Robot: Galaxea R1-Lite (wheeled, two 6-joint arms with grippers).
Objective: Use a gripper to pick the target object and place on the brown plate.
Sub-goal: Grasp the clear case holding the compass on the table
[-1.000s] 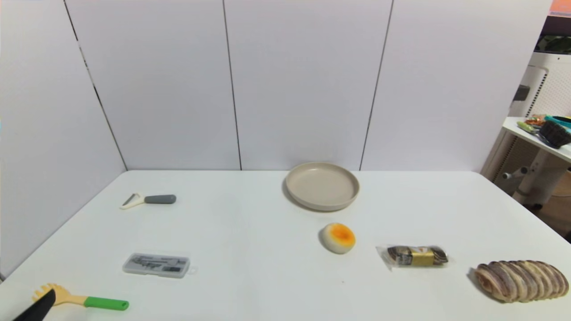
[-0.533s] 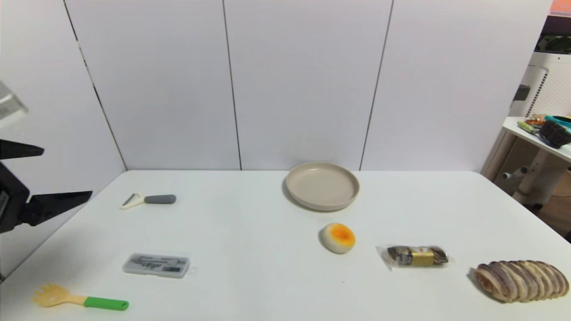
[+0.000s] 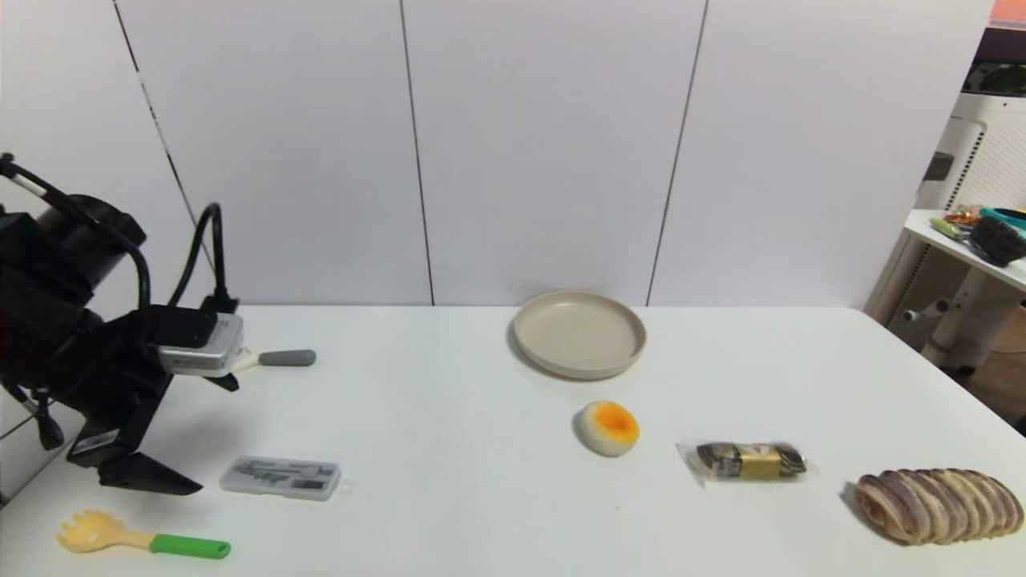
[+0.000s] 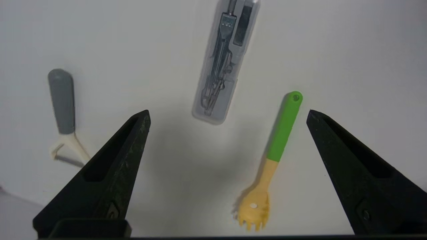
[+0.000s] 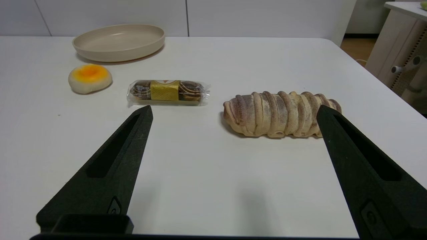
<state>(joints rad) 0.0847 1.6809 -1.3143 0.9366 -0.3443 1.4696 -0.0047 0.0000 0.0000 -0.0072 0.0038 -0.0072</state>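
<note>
Since the prior frame, left gripper (image 3: pixel 204 433) had descended over the worktop's front-left corner, jaws spread wide and empty, beside the compass case (image 3: pixel 280 477), which lay flat, well apart from the brown plate (image 3: pixel 579 334) near the back edge. Right gripper (image 5: pixel 233 113) hung parked, jaws spread.

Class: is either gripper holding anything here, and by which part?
Nothing is held. The left gripper is open above the table, short of the grey case; the right gripper is open too.

White table (image 3: pixel 449 497) is seen w/ items laid directly on it: brown plate (image 3: pixel 579 334) at back, egg-like bun (image 3: pixel 607 428), wrapped cake (image 3: pixel 745 461), bread loaf (image 3: pixel 936 505), peeler (image 3: pixel 272 358), grey case (image 3: pixel 281 477), pasta fork (image 3: pixel 144 541) near front-left edge.
</note>
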